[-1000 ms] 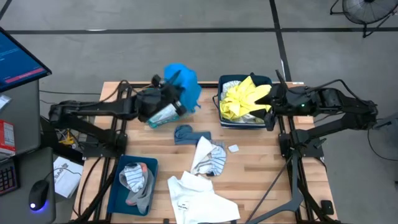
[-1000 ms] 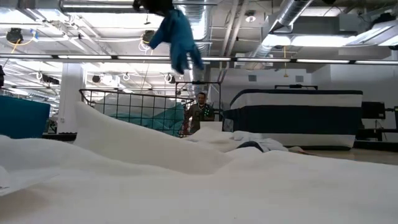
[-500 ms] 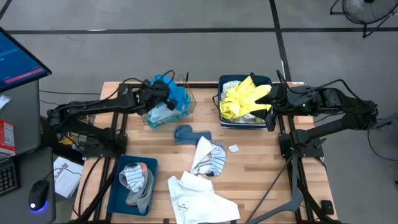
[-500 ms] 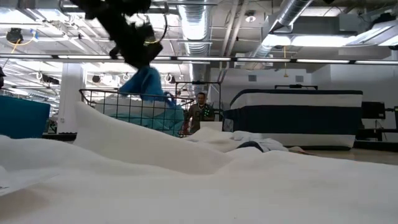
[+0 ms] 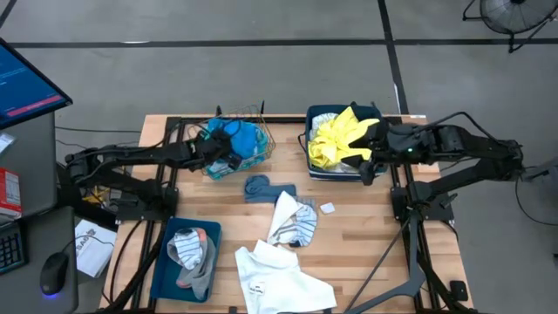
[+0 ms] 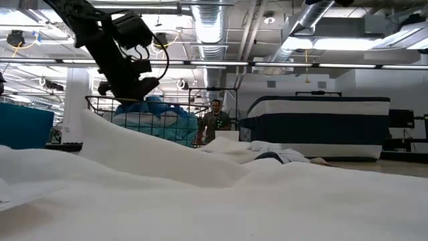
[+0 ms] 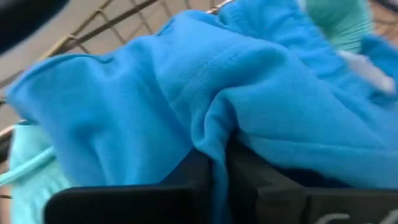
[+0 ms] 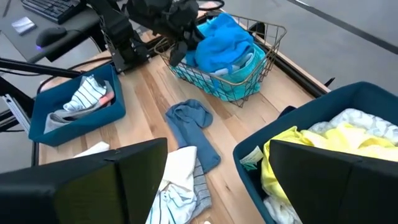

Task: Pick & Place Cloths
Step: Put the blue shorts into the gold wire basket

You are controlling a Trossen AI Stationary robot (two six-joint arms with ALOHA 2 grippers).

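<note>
L gripper (image 5: 228, 150) low, fingers pinched, R gripper (image 5: 370, 150) spread wide, hovering

Even overhead light, soft shadows, left wrist view blurred close-up, low view's foreground unfocused

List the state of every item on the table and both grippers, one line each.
Left gripper: shut on the blue cloth, down in the wire basket.
Right gripper: open, empty, above the far bin.
Yellow cloth: heaped in the far bin.
Near bin: holds socks.
White cloth: loose on the table.
</note>
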